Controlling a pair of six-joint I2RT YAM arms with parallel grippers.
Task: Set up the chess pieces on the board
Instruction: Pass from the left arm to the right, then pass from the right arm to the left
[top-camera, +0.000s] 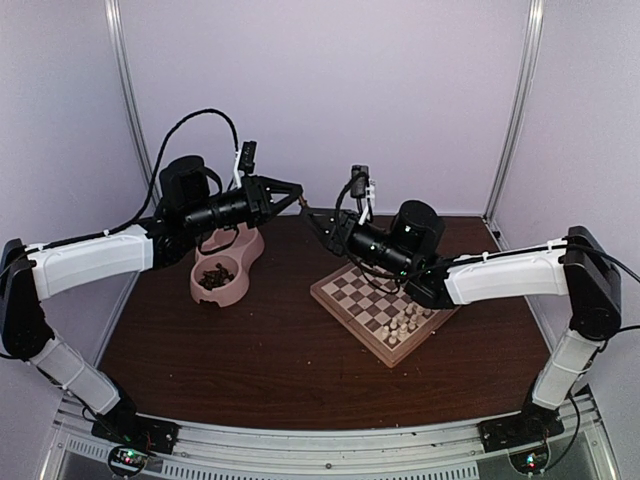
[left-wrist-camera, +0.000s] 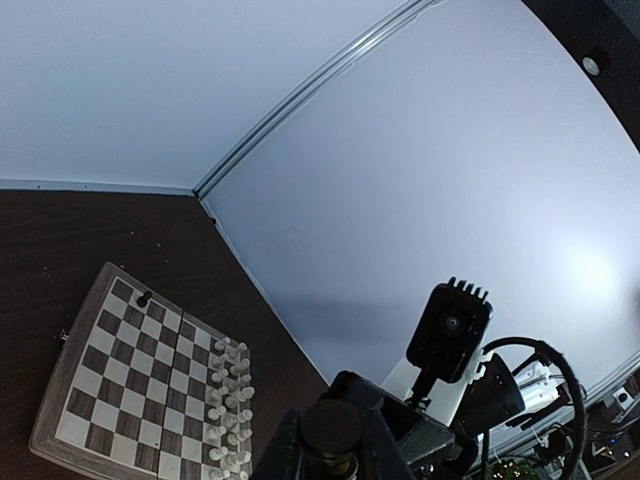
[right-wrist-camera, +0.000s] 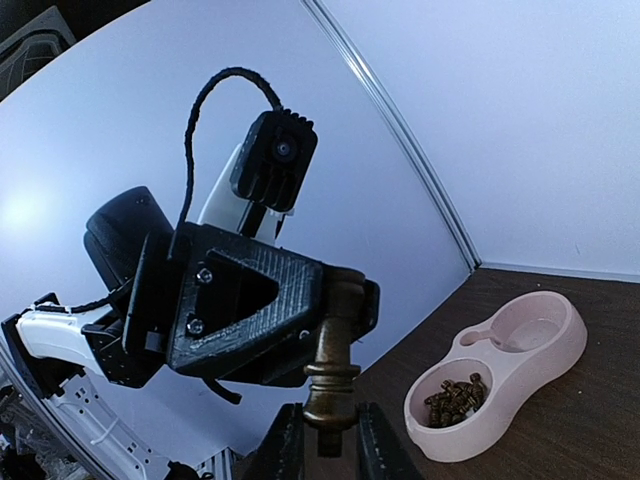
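Note:
Both arms are raised above the table's back middle, tip to tip. A dark brown chess piece (right-wrist-camera: 335, 365) spans between them in the air. My left gripper (top-camera: 298, 200) is shut on one end of it; its round end shows between the left fingers in the left wrist view (left-wrist-camera: 333, 435). My right gripper (right-wrist-camera: 330, 432) is shut on the other end, fingers on both sides of its bulb. The board (top-camera: 330, 296) lies below to the right, with pale chessmen (top-camera: 405, 320) in two rows at its near-right side and one dark piece (left-wrist-camera: 145, 297) at a far square.
A pink double bowl (top-camera: 243, 262) stands left of the board; its near cup holds several dark chessmen (top-camera: 213, 277), also in the right wrist view (right-wrist-camera: 455, 398). Pale walls with metal corner posts close in the back and sides.

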